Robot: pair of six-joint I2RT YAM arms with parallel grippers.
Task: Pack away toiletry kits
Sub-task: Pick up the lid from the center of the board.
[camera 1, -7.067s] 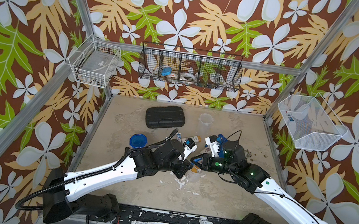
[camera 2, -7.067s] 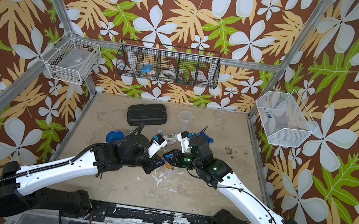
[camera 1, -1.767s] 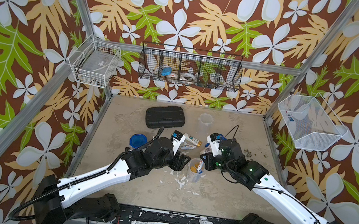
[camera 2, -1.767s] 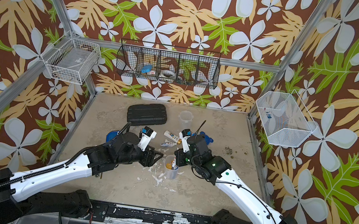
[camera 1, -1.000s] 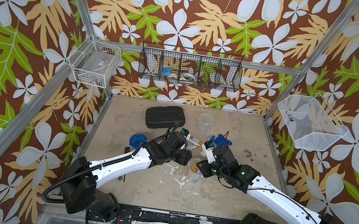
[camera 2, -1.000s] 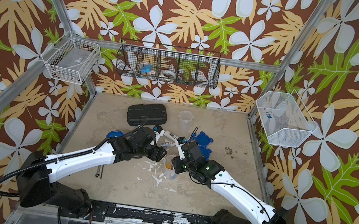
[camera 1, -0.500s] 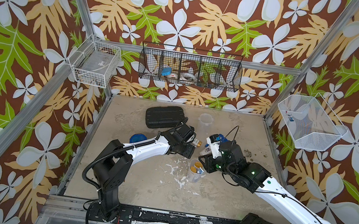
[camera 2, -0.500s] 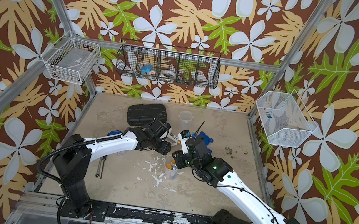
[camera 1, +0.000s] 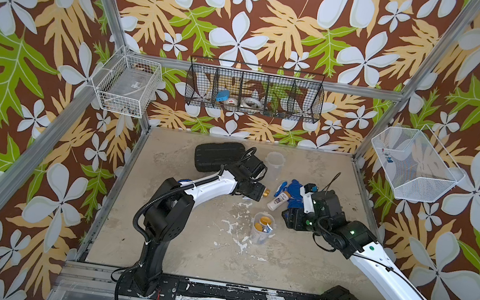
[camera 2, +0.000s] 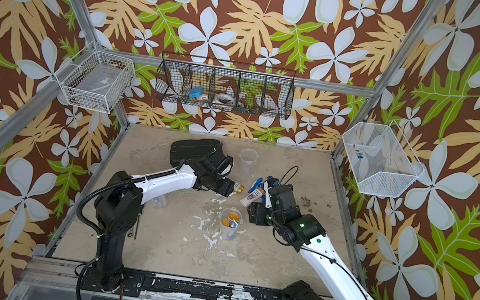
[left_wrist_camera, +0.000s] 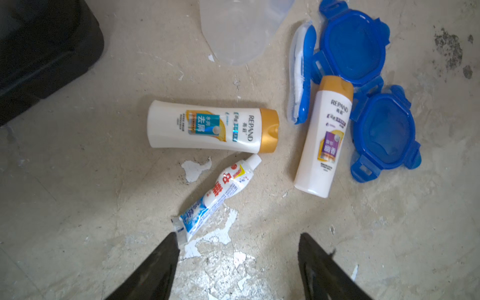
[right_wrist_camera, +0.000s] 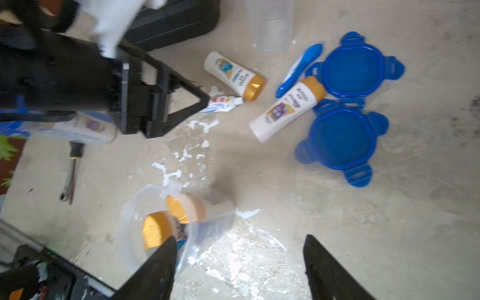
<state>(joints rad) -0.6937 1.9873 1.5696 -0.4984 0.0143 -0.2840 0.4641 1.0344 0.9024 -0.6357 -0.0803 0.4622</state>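
1. A black hard case (camera 1: 218,155) of ribbed plastic with rounded corners lies flat at the back left of the bench (camera 1: 186,251). The bench is a beige, scuffed slab with chipped white patches.
2. Under the left arm a clear plastic tipped tumbler (camera 2: 160,200) lies on its side. The right wrist view shows a white bottle inside it, blurred.
3. The left fingers (left_wrist_camera: 158,267) are black, wedge-shaped and spread wide, with nothing between them. One tip sits at the crimped flat end of the toothpaste tube (left_wrist_camera: 220,189), a soft white tube printed in red and blue. I cannot tell whether they touch.
4. Just past the tube's nozzle lies the teal-label bottle (left_wrist_camera: 205,127), on its side. It is glossy white and waisted, with a gold cap.
5. The filled tumbler (camera 1: 260,236) stands upright and lidless in the middle of the bench. It holds 2 white bottles, gold caps up.
6. The empty tumbler (camera 1: 274,162), frosted and tapered, stands upright at the back beside the case.
7. A blue toothbrush (left_wrist_camera: 302,78) in a clear wrapper lies beside the purple-label bottle (left_wrist_camera: 324,137). That bottle's cap rests against 2 blue plastic lids (left_wrist_camera: 353,46), rounded squares with clip tabs that lie flat and touch each other.
8. The right fingers (right_wrist_camera: 161,267) are also spread wide and empty, with the filled tumbler just beside one of them.
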